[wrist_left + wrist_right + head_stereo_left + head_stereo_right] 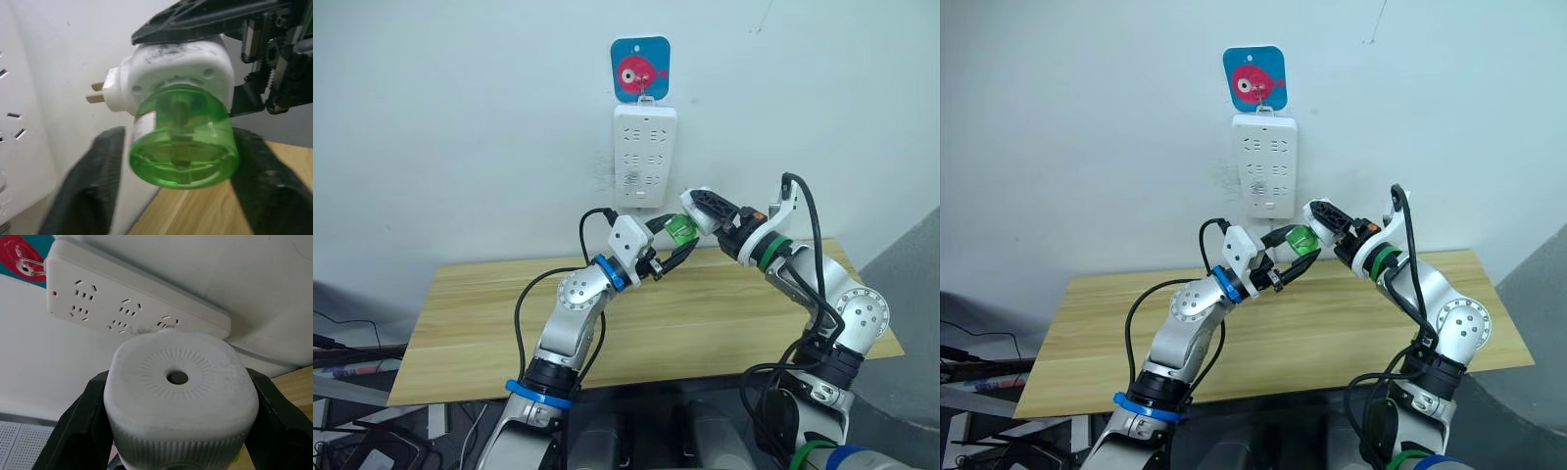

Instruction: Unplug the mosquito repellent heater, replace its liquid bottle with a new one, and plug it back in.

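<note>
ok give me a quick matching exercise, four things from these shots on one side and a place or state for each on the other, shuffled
Things:
1. mosquito repellent heater
2. green liquid bottle
3. power strip
4. fish hook sticker

Place or state:
A. hanging on the wall, no plug in its sockets
B. unplugged, clamped in the right end effector
C. on the wall above the strip
D. attached under the heater, between the left end effector's fingers

Pairs: 1-B, 2-D, 3-A, 4-C
</note>
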### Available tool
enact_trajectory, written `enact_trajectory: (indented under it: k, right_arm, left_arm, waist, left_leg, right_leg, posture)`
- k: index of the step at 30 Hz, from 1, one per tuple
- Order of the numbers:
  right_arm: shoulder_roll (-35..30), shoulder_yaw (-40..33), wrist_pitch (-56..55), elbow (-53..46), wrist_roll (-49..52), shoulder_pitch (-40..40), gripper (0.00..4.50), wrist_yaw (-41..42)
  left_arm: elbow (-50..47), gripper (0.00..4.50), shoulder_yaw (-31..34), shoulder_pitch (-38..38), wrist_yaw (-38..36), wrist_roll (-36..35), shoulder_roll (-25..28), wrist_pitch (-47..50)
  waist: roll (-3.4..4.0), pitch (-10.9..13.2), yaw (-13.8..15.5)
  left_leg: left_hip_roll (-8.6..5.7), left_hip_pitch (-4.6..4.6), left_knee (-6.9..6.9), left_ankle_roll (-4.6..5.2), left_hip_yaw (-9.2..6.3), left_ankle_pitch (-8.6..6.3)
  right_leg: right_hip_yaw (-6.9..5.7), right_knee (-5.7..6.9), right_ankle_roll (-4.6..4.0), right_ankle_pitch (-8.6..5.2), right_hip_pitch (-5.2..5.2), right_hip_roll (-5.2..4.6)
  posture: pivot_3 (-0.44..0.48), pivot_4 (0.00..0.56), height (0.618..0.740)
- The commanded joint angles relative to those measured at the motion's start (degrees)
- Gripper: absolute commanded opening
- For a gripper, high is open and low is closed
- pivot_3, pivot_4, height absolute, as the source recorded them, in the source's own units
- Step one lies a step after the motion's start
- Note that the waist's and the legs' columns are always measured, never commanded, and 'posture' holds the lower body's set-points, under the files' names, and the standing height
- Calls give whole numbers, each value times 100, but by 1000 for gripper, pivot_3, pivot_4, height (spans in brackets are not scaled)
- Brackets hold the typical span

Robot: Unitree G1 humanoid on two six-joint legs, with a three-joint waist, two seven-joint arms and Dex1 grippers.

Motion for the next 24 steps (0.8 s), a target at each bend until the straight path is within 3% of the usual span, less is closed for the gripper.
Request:
enact_trajectory:
  k: [1, 4, 8, 9, 17, 24]
  right_arm:
    - [-231, 348, -408, -150, 531, 92, 2994, -76]
    - [-468, 579, -661, -118, 725, 201, 2994, -92]
    - [-924, 938, -753, -47, 1201, 352, 4340, 103]
    - [-1049, 1018, -772, -6, 1291, 375, 4467, 127]
    - [-3072, 1994, 644, 1639, 2573, 92, 4467, 1647]
    - [-3968, 2741, 1674, 2810, 2344, -663, 4467, 3074]
  left_arm:
    - [-225, 2250, 74, -59, 107, -86, 1, -39]
    - [-289, 2250, 69, -15, 117, -99, 22, -1]
    - [-313, 2250, 18, -43, 41, -58, 140, 30]
    - [-302, 2250, 2, -64, -2, -53, 186, 19]
    - [217, 2250, -151, -317, -1679, -145, 1321, -1061]
    - [418, 2250, -191, -373, -2324, -210, 1492, -1622]
  waist:
    - [0, 0, 0]
    - [0, 0, 0]
    - [-1, 0, -3]
    - [-1, 0, -3]
    - [-2, 5, 3]
    - [-2, 7, 45]
  left_leg:
    - [1, 0, 0, 0, 1, 0]
    - [4, 0, 0, 2, 3, 1]
    - [7, -1, 0, 4, 5, 2]
    - [8, -1, 0, 4, 6, 2]
    - [24, -2, 1, 17, 20, 6]
    - [93, -15, 4, 42, 56, -10]
  right_leg:
    - [0, 0, 0, 0, -1, 0]
    - [-1, 0, 1, -1, 0, 1]
    - [-3, -2, 1, -1, 1, 1]
    - [-3, -3, 2, -1, 1, 1]
    - [-15, -33, 2, -1, 17, 0]
    - [-96, -125, 9, 54, 37, -16]
  posture:
    - [-168, 177, 740]
    - [-165, 177, 740]
    - [-165, 177, 740]
    - [-166, 178, 740]
    - [-150, 182, 740]
    - [-114, 182, 740]
